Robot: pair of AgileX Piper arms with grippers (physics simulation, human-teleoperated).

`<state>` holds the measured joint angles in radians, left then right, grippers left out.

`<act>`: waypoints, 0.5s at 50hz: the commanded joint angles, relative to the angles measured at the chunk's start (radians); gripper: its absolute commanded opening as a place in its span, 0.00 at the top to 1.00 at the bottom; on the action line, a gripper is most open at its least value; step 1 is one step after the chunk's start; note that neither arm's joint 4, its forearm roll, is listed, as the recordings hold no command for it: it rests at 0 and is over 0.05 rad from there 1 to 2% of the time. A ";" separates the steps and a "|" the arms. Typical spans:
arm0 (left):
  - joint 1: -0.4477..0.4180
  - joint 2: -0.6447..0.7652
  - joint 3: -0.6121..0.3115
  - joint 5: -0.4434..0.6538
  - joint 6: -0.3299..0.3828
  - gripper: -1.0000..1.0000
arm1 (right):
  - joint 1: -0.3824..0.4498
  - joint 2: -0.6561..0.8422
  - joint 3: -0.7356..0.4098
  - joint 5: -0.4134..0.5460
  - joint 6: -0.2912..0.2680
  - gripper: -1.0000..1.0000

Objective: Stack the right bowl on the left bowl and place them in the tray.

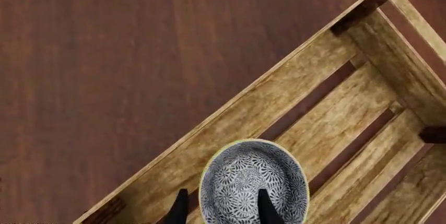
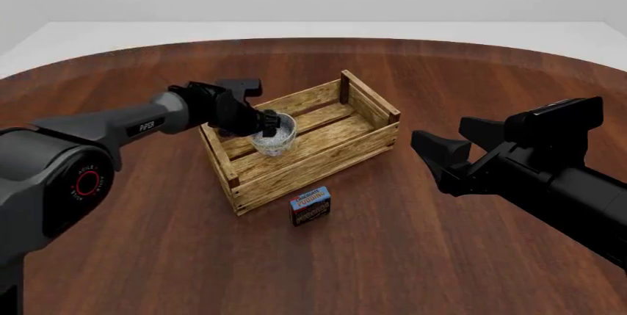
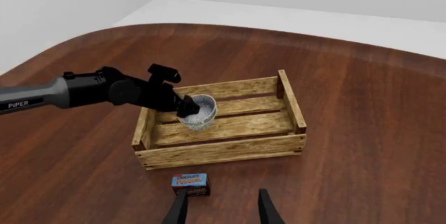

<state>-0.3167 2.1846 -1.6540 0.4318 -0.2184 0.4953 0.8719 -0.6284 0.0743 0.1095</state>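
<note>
1. Left gripper (image 2: 266,124): reaches in over the tray's left end, its two dark fingers (image 1: 268,208) open astride the rim of the bowls (image 1: 254,182), one finger inside the rim and one outside.
2. Bowls: a speckled blue-grey pair read as one nested stack; the separate rims cannot be told apart. The stack rests on the slatted floor of the tray (image 2: 324,155), near its left end, slightly tilted in the front view.
3. Tray: a light-wood crate lying at an angle at mid-table on the table (image 2: 412,256), of dark wood.
4. Right gripper (image 3: 221,208): fingers parted and holding nothing, well apart from the tray on the right side.
5. Carton (image 2: 310,208): a small blue-and-red pudding box just in front of the tray's near wall.
</note>
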 commanded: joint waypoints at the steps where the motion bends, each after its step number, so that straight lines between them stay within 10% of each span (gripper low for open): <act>1: -0.010 -0.046 0.041 -0.018 -0.045 0.00 | 0.000 0.000 0.000 0.000 0.000 0.00; 25: -0.019 -0.108 0.069 -0.016 -0.039 0.00 | 0.000 0.000 0.000 0.000 0.000 0.00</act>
<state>-0.3254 2.1484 -1.6380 0.4398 -0.2163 0.4954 0.8719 -0.6284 0.0743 0.1095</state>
